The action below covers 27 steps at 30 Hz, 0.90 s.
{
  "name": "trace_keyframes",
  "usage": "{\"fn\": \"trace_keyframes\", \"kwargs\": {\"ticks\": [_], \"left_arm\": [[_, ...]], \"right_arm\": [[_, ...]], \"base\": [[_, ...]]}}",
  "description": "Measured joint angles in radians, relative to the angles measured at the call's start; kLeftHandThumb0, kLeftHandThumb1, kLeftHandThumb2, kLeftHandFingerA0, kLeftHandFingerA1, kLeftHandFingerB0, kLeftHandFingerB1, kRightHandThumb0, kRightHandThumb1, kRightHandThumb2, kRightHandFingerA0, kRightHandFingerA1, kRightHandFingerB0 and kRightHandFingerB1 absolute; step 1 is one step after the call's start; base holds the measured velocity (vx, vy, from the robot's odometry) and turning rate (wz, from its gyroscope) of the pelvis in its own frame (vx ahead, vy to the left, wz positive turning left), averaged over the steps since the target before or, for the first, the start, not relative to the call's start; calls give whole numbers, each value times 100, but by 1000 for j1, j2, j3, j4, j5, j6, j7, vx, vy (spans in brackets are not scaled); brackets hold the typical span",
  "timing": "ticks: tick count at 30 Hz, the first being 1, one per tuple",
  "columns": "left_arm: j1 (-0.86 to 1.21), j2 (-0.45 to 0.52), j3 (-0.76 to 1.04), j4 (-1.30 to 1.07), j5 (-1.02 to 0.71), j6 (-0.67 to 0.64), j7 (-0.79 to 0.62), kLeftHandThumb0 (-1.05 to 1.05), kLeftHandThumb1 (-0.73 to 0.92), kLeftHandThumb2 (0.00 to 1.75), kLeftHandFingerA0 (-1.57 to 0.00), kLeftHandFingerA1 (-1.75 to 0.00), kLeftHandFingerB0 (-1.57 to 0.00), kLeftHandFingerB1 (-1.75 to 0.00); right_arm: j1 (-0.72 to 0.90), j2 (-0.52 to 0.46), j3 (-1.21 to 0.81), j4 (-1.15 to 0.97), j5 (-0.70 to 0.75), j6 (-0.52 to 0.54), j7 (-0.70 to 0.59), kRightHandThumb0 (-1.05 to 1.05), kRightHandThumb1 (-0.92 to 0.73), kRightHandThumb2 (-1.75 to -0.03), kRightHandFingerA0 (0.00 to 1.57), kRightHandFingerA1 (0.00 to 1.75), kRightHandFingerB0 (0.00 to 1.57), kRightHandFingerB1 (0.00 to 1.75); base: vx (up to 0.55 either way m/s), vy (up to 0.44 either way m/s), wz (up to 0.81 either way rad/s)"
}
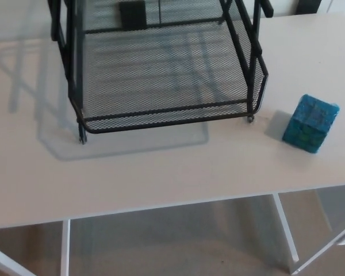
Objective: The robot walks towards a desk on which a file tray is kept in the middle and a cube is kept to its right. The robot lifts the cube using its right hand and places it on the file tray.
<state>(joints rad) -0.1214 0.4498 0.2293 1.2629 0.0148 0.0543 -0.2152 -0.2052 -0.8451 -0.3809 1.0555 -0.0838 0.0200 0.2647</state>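
No fingers show here at all: neither the left hand nor the right hand is in the picture, so I cannot tell if the fingers are apart or together. The blue cube (310, 122) sits on the white desk (161, 172). It is to the right of the black wire tray (167, 118), near it but not touching, and a little back from the desk's front edge. The cube is turned so one corner points to the front. The tray stands in the middle of the desk on small feet, with a low rim along its front. Its bottom shelf is bare mesh with nothing lying on it. Black posts go up past the top of the picture, so I cannot see what is higher up. A dark square shape (132, 14) shows at the back of the tray, and I cannot tell what it is. I think the robot is at the walking-up step, close to the desk, and the lifting has not begun yet. Next, the right hand needs to come in from the right side, open wide, go down over the cube and close on two flat sides. Then it has to lift the cube over the tray's low front rim and set it on the mesh.
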Motion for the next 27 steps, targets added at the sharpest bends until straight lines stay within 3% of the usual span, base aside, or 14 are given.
{"fn": "trace_keyframes", "kwargs": {"ticks": [2,3,7,8,10,11,12,13,19,20,21,24,25,27], "left_arm": [[8,5,14,-3,-4,0,-2,-105,62,135,0,-80,-9,-66],[8,9,26,-2,-9,0,-4,-105,63,135,-1,-81,-5,-67],[7,15,40,-2,-23,-8,-10,-105,62,134,-3,-84,-6,-69],[5,16,44,-3,-27,-9,-12,-105,63,134,0,-82,-10,-68],[5,15,48,-2,-30,-9,-13,-105,62,134,0,-82,-9,-68],[5,15,48,-2,-30,-9,-13,-105,60,133,0,-82,-6,-68],[4,15,49,-2,-30,-9,-13,-105,61,133,0,-81,-7,-67],[4,15,49,-2,-31,-9,-14,-105,60,133,-7,-84,-6,-71],[-6,15,46,0,-31,-9,-17,-105,64,133,-32,-92,-6,-76],[-8,15,45,0,-31,-9,-18,-105,92,86,-34,-111,-4,-93],[-11,14,43,0,-30,-9,-19,-105,64,133,-35,-94,-6,-77],[-11,14,42,0,-31,-10,-22,-105,66,133,-45,-98,-12,-80],[-12,14,41,0,-31,-10,-23,-105,90,87,-36,-119,-6,-107],[-10,14,40,0,-31,-11,-26,-105,92,86,-41,-113,-11,-99]], "right_arm": [[-31,6,-49,-16,30,-1,-6,-50,-45,-55,32,55,5,30],[-48,6,-64,-28,41,-2,-8,-56,-35,-72,36,69,1,48],[-162,6,-69,-52,67,-10,-13,-50,-18,-82,38,80,0,63],[-190,6,-64,-65,72,-12,-13,-77,-39,-79,26,75,1,63],[-219,6,-50,-122,74,-6,-9,-69,-40,-80,20,70,0,46],[-229,6,-42,-154,74,-3,-7,-58,-55,-57,14,64,0,30],[-237,6,-35,-186,74,-1,-4,-64,-40,-79,10,56,0,16],[-247,6,-24,-221,74,3,-1,-63,-35,-77,0,46,0,13],[-346,11,80,-428,72,14,44,-80,-48,-86,1,15,0,12],[-358,11,101,-452,71,14,53,-75,-46,-86,0,19,0,20],[-378,11,138,-495,69,15,72,-72,-45,-85,0,21,0,21],[-405,11,232,-594,53,32,112,-80,-49,-87,0,13,0,14],[-414,11,265,-618,47,39,126,-74,-46,-87,0,20,0,18],[-427,12,325,-658,33,52,150,-74,-46,-88,0,21,0,20]], "base": [[0,0,0],[0,0,0],[0,0,0],[0,0,0],[0,0,0],[0,0,0],[0,0,0],[0,0,0],[0,0,0],[0,0,0],[0,0,0],[0,0,0],[0,0,0],[0,0,0]]}}
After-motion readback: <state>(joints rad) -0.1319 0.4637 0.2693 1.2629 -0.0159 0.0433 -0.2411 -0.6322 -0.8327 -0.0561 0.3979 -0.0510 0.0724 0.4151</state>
